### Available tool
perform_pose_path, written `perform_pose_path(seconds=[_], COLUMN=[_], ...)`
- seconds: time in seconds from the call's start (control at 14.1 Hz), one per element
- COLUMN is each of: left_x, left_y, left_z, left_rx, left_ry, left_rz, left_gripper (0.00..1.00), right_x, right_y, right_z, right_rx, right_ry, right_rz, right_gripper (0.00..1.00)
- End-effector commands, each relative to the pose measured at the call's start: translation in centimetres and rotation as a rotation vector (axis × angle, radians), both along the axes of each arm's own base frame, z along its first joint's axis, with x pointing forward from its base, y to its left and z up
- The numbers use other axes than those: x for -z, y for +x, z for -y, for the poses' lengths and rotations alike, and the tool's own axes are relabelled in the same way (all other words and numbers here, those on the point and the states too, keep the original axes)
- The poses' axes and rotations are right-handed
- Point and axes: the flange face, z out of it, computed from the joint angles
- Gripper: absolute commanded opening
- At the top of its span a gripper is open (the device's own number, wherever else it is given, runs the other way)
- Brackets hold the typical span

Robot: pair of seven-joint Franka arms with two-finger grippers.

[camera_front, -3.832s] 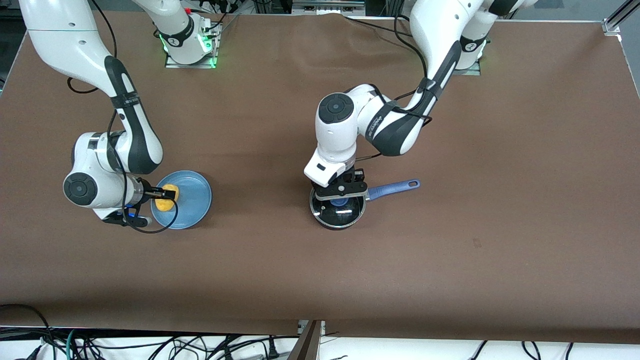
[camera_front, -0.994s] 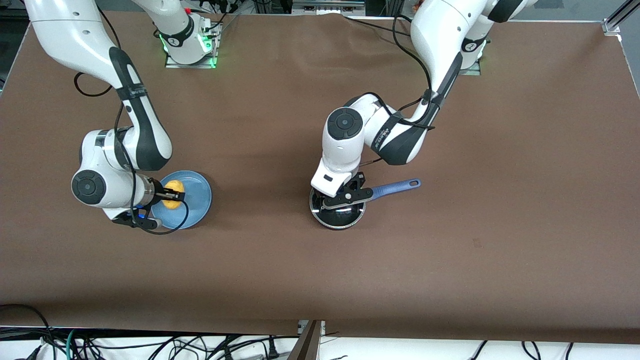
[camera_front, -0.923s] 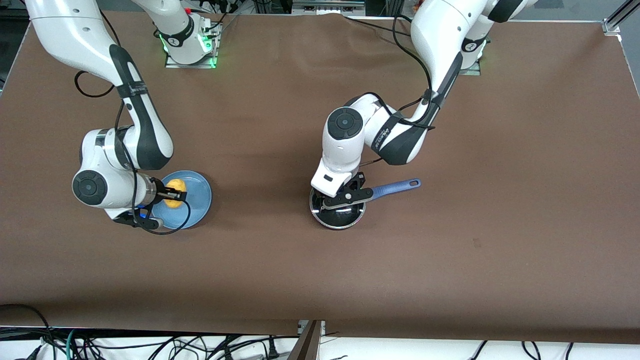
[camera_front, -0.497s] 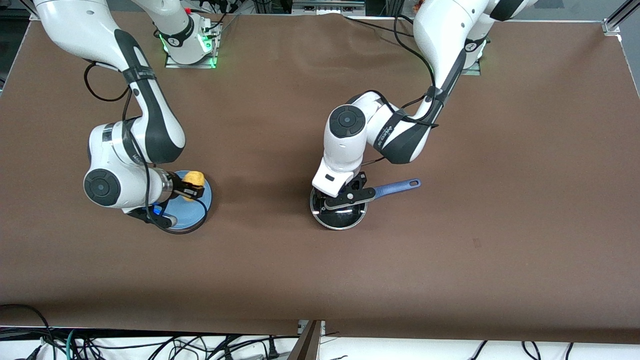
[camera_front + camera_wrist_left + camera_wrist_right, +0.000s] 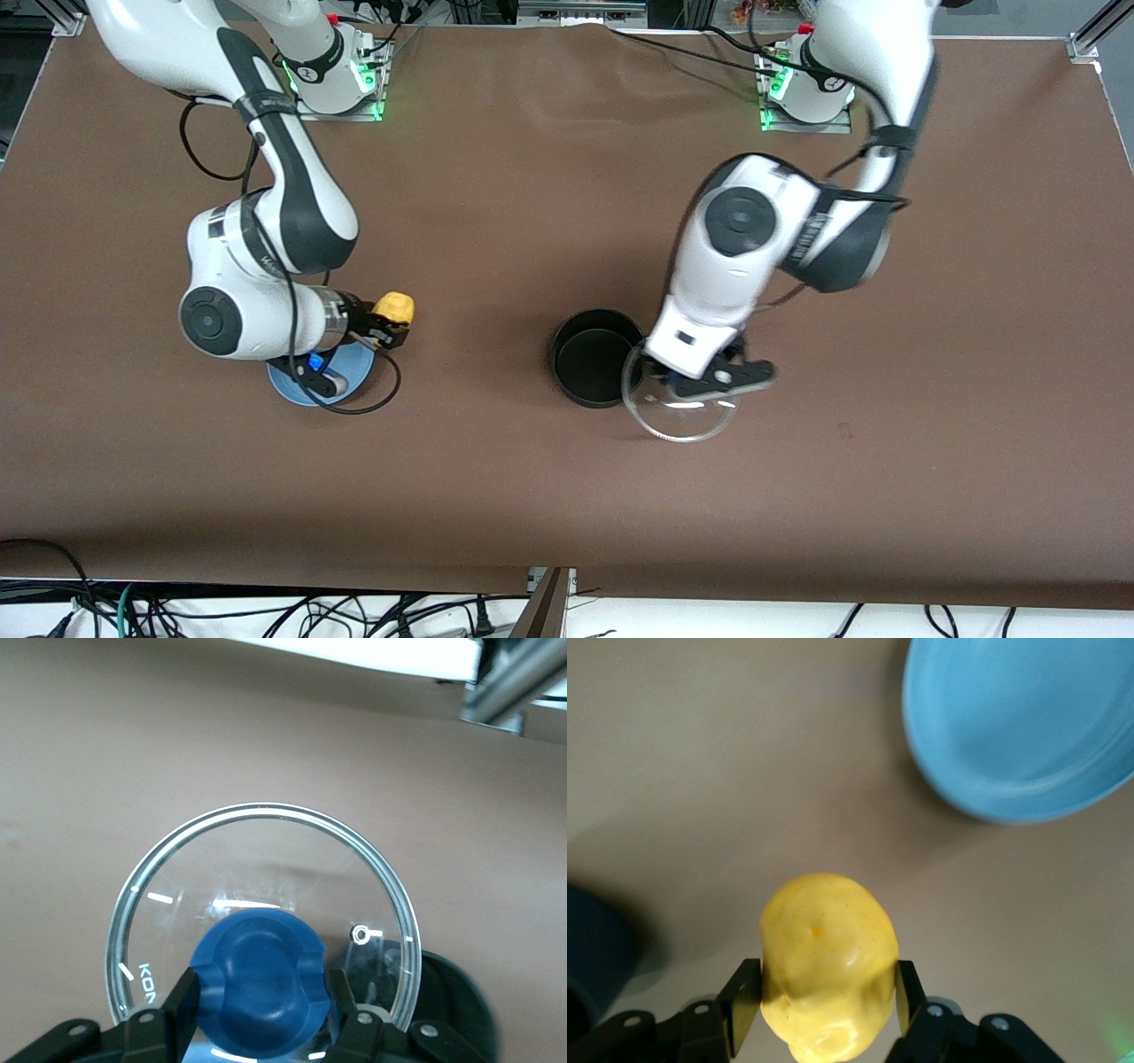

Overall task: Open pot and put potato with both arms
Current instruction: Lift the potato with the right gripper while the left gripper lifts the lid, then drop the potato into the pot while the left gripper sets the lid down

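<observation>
The pot (image 5: 592, 356) stands uncovered mid-table, black and empty inside; my left arm hides its blue handle. My left gripper (image 5: 700, 385) is shut on the blue knob (image 5: 259, 979) of the glass lid (image 5: 678, 424). It holds the lid in the air beside the pot, toward the left arm's end, overlapping the pot's rim (image 5: 454, 997). My right gripper (image 5: 386, 322) is shut on the yellow potato (image 5: 394, 307), its fingers pressed to both sides of the potato (image 5: 828, 961). It is up over the table just past the plate's edge, on the pot's side.
The flat blue plate (image 5: 306, 387) lies under my right wrist, bare in the right wrist view (image 5: 1028, 718). Brown table (image 5: 496, 221) stretches between plate and pot. Both arm bases stand at the table's edge farthest from the front camera.
My left gripper has lifted the lid off the pot and carried it toward the left arm's end. My right gripper has raised the potato off the plate and moved it toward the pot.
</observation>
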Motion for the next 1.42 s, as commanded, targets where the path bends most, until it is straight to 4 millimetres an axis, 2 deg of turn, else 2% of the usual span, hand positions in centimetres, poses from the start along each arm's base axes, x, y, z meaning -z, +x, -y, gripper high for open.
perform_pose_path(seconds=[0.0,0.14,0.28,0.43,0.5,0.64,0.85,0.92,1.06,1.14,1.21,1.28,1.35], left_x=[-0.7,0.2,1.9,5.3,7.3,11.0,14.9,15.5,16.9,17.4,17.1,16.5,14.9], left_y=[-0.2,0.8,1.0,-0.1,-0.9,-2.8,-4.2,-4.3,-4.3,-4.2,-4.0,-3.8,-3.5], left_z=[-10.2,-18.6,-26.5,-32.2,-34.1,-36.1,-36.3,-36.2,-35.8,-35.6,-35.5,-35.4,-35.4], left_rx=[0.126,0.198,0.284,0.329,0.347,0.34,0.325,0.308,0.308,0.311,0.312,0.309,0.309], left_ry=[0.006,-0.019,-0.053,-0.034,-0.012,0.02,0.037,0.019,0.019,0.021,0.02,0.018,0.012], left_rz=[-0.05,-0.082,-0.101,-0.082,-0.062,-0.031,-0.026,-0.03,-0.036,-0.039,-0.036,-0.031,-0.024], left_gripper=[0.43,0.43,0.43,0.43,0.43,0.43,0.43,0.43,0.48,0.69,0.93,1.0,1.0], right_x=[-0.8,-1.2,-0.5,0.6,1.0,0.8,1.2,1.6,2.2,2.0,1.9,1.5,1.1], right_y=[-1.4,-2.2,-3.1,-3.8,-3.6,-2.9,-2.5,-2.8,-3.3,-3.2,-3.2,-3.2,-2.9], right_z=[-6.6,-11.0,-15.5,-19.1,-20.4,-23.0,-26.0,-26.8,-27.5,-27.5,-27.5,-27.4,-26.9], right_rx=[0.078,0.134,0.204,0.276,0.302,0.363,0.45,0.457,0.452,0.451,0.452,0.451,0.456], right_ry=[-0.01,0.001,0.023,0.052,0.066,0.102,0.171,0.187,0.193,0.194,0.194,0.193,0.193], right_rz=[-0.011,0.054,0.12,0.171,0.185,0.211,0.261,0.279,0.287,0.29,0.289,0.287,0.288], right_gripper=[0.67,0.67,0.67,0.67,0.67,0.68,0.7,0.72,0.92,1.0,1.0,1.0,1.0])
